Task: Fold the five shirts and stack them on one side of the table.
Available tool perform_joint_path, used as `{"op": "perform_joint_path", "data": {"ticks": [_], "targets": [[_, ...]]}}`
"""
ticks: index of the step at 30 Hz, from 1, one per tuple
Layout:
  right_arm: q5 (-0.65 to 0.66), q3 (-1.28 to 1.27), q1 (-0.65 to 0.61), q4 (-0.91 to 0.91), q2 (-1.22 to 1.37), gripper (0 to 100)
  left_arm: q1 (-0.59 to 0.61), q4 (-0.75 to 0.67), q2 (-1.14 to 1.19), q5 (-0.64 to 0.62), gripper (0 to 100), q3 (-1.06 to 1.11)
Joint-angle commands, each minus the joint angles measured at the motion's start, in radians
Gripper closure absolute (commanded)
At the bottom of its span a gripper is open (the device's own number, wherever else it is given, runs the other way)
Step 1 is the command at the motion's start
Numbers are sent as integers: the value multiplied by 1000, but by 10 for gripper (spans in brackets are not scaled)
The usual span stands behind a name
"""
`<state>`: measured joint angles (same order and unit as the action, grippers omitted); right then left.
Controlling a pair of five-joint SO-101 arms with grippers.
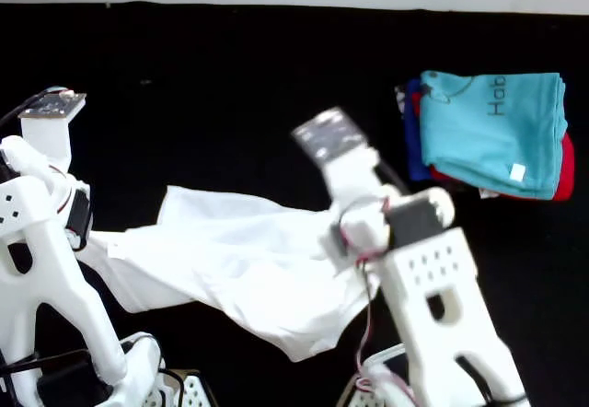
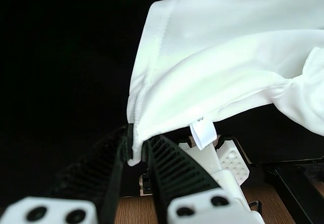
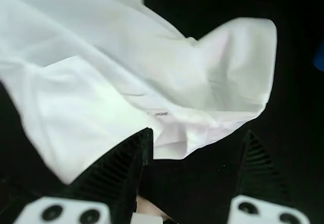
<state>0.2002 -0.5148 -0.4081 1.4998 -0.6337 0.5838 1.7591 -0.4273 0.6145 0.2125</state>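
A white shirt hangs crumpled and spread between the two arms over the black table. My left gripper is shut on the shirt's hemmed edge, next to a small white label; in the high view it sits at the shirt's left end. My right gripper stands open at the shirt's right side, and the cloth lies just beyond its black fingers, brushing one of them.
A stack of folded shirts lies at the back right, teal on top with red and blue beneath. The back left of the table is bare black cloth. The arm bases stand at the front edge.
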Motion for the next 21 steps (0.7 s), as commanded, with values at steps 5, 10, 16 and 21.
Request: {"op": "perform_joint_path", "data": {"ticks": [5, 10, 16, 21], "targets": [[8, -38, 107, -127, 312, 724, 10, -3, -5, 5, 992, -1], [9, 10, 110, -191, 542, 724, 10, -3, -5, 5, 992, -1], [11, 156, 107, -223, 757, 837, 10, -3, -5, 5, 992, -1], [11, 320, 108, -216, 849, 974, 10, -6, -5, 5, 992, 19]]}}
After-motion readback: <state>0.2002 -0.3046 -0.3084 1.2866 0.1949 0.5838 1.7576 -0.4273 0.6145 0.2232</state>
